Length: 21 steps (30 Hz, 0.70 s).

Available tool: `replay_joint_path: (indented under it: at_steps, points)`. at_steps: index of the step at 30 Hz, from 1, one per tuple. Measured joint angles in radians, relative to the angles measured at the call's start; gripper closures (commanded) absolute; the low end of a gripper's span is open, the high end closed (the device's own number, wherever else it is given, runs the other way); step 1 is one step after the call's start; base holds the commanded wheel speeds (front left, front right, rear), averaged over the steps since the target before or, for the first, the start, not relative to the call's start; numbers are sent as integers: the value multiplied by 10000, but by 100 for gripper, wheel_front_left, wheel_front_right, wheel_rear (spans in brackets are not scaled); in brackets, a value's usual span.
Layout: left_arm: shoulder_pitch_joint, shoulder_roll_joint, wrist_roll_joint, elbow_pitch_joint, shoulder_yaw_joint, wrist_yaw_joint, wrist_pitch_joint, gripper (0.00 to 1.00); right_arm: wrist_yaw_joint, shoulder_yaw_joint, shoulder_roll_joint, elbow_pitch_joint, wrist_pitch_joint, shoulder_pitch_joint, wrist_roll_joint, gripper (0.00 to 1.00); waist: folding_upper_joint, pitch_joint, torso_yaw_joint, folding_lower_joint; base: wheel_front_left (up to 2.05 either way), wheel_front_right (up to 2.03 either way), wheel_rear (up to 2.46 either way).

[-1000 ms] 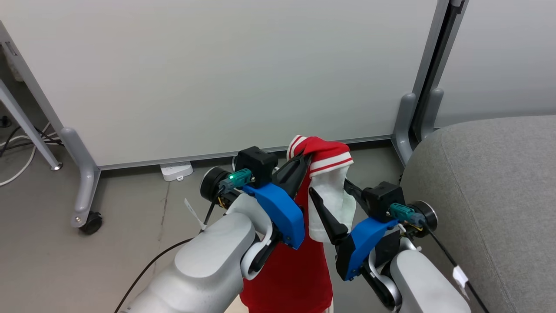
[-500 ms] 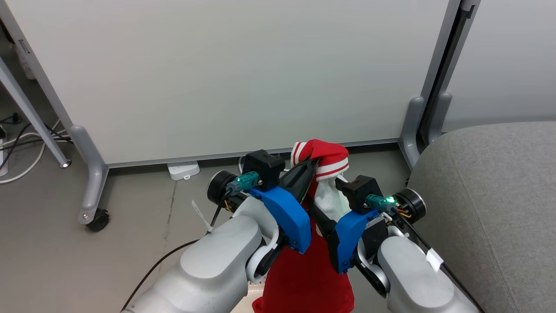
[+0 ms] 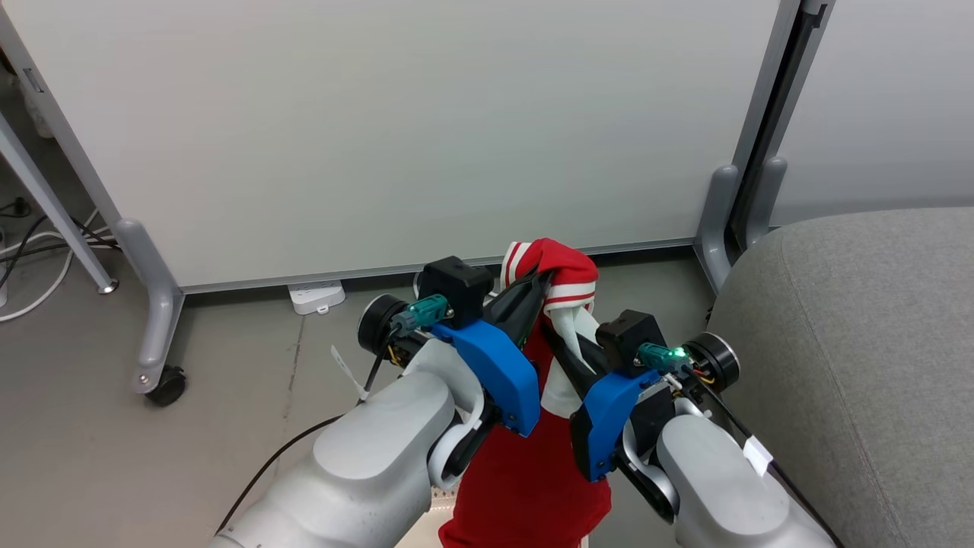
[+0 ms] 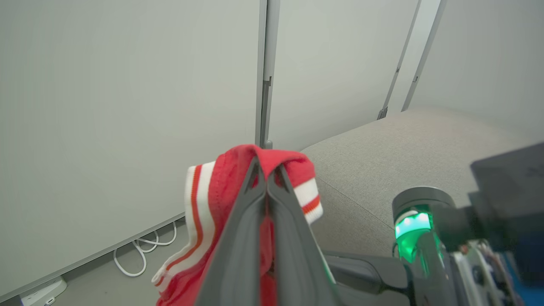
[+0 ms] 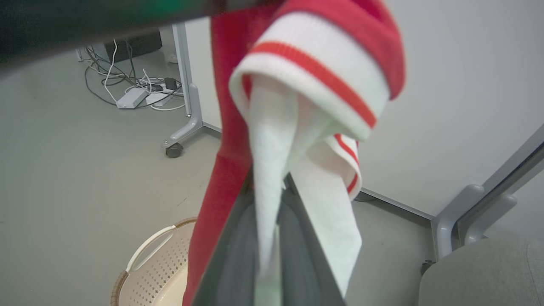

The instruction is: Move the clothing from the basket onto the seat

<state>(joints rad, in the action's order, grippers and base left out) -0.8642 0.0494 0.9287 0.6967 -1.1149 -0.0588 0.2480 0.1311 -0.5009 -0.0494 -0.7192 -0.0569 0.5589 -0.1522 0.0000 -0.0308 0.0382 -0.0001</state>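
Two pairs of tapered dark fingers (image 3: 519, 304) pinch soft red, white-striped clothing (image 3: 525, 487).

A pale partition panel (image 3: 396, 129) stood on the grey floor (image 3: 84, 464), its grey foot ending in a black caster (image 3: 165, 386). A white power strip (image 3: 314, 296) lay at the panel's base. Cables (image 3: 34, 247) trailed at the far left, beside a slanted metal leg (image 3: 53, 221).

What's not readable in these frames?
Basket contents: right wrist view, cut off by the bottom edge and screened by the clothing.
Clothing's lower hem: head view, between the forearms, cut by the bottom edge.
Seat extent: head view, runs off the right edge.
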Motion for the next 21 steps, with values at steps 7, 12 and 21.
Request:
replay_joint_path:
  at_steps: [7,12,21]
  points:
    - [-53,0,107,54,-82,0,42,100,-2,-50,0,-6,-155,67,-6,100,0,-4,-64,0,0,0,0]
    - [-69,0,140,61,-111,0,90,100,0,-58,0,-13,-203,93,-46,100,0,-14,-95,0,0,0,0]
    - [-106,0,207,104,-128,-10,102,100,-2,-104,0,-109,-236,94,-42,100,0,-46,-133,0,0,0,0]
